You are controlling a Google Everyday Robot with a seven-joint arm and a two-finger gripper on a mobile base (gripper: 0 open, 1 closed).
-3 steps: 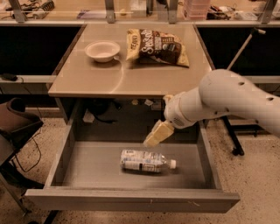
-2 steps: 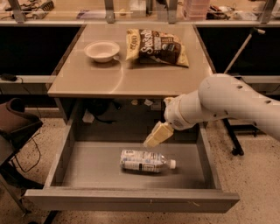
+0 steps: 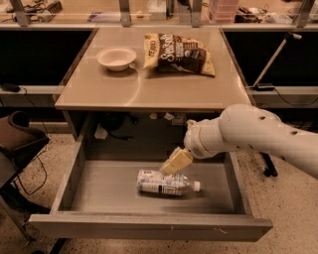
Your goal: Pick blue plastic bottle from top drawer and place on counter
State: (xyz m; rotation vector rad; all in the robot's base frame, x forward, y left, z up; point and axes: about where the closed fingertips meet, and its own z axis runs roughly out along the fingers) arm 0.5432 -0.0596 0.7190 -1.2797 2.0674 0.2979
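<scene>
The blue plastic bottle (image 3: 166,182) lies on its side on the grey floor of the open top drawer (image 3: 109,191), white cap pointing right. My gripper (image 3: 175,162) hangs from the white arm coming in from the right, just above the bottle's upper side, near its middle. It is not holding the bottle. The beige counter (image 3: 149,87) lies above and behind the drawer.
A white bowl (image 3: 116,57) and a brown-and-yellow snack bag (image 3: 178,53) sit at the back of the counter. A cluttered shelf with metal posts (image 3: 124,11) runs behind. A dark chair (image 3: 17,144) stands at the left, and a cane-like pole (image 3: 272,59) leans at the right.
The gripper has lowered slightly toward the bottle. The bottle has not moved.
</scene>
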